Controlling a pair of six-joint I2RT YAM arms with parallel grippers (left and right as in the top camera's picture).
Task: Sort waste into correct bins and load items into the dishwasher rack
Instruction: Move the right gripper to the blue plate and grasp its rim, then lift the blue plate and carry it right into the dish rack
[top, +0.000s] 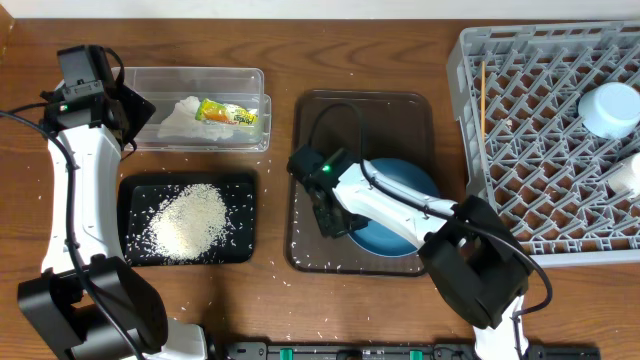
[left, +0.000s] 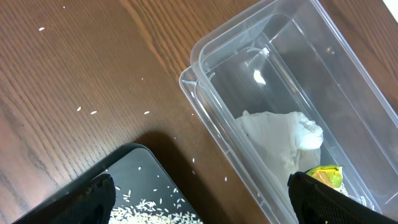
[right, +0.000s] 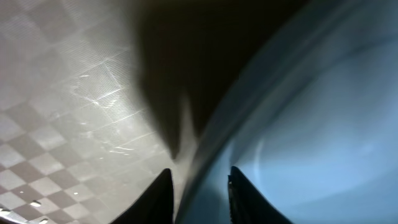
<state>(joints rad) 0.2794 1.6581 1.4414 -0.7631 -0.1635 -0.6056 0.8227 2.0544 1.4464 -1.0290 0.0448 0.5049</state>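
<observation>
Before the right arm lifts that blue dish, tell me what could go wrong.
1. The right gripper pinches the dark-blue dish only at its rim, so the dish may tilt or slip once lifted.
2. Loose rice grains lie on the brown tray beside the dish and could scatter.
3. The rack already holds a white bowl and chopsticks, which the dish might knock.

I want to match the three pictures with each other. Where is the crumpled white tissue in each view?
Overhead: the crumpled white tissue lies upper left, inside the clear tub, left of the snack wrapper.
Left wrist: lower right, inside that tub.
Right wrist: not in it.
Shared landmark: the black tray with rice, beside the tub in overhead and left wrist.
</observation>
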